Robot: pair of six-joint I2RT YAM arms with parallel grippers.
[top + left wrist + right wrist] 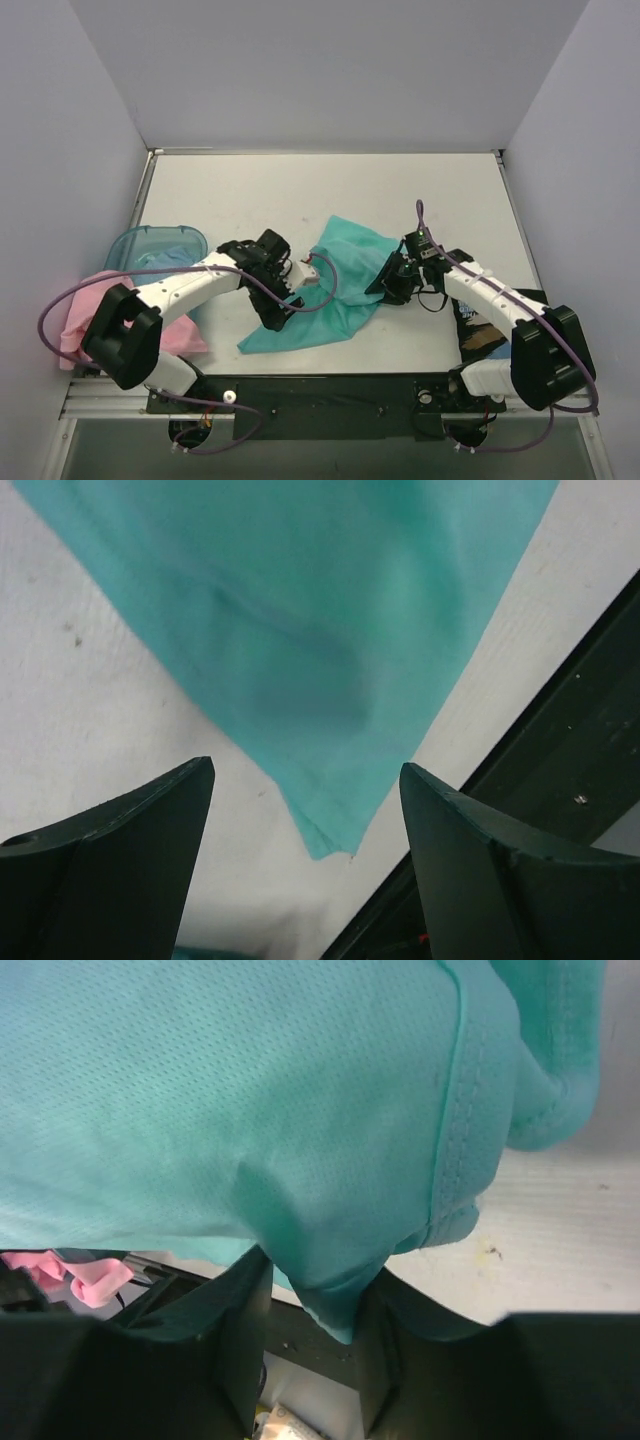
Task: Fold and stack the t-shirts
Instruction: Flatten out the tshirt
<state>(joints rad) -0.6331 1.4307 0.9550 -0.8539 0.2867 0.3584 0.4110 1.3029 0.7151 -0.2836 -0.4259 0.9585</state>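
See the left jaws released, spread wide with nothing between them, hanging just above the near pointed corner of the teal-green t-shirt (330, 630). See the right jaws closing on that shirt's right edge, taking in a fold just beside the stitched hem (455, 1130). Lies crumpled and half spread on the worktop (300, 190), between the two arms. Judging by the drape: light, thin, soft knit with no stiffness, likely to sag and fold over itself when lifted by one point. Best taken at corners or along the hem, where doubled, stitched cloth should give firmer purchase; pinching mid-panel probably gathers a single layer only. Well to the left of the teal shirt, find the pale pink t-shirt (185, 335) bunched up, touching a translucent blue tub (150, 245) on its far side. Just right of the teal shirt, spot a folded dark t-shirt, its print too small to read. No brand, tag or legible writing showing on any shirt
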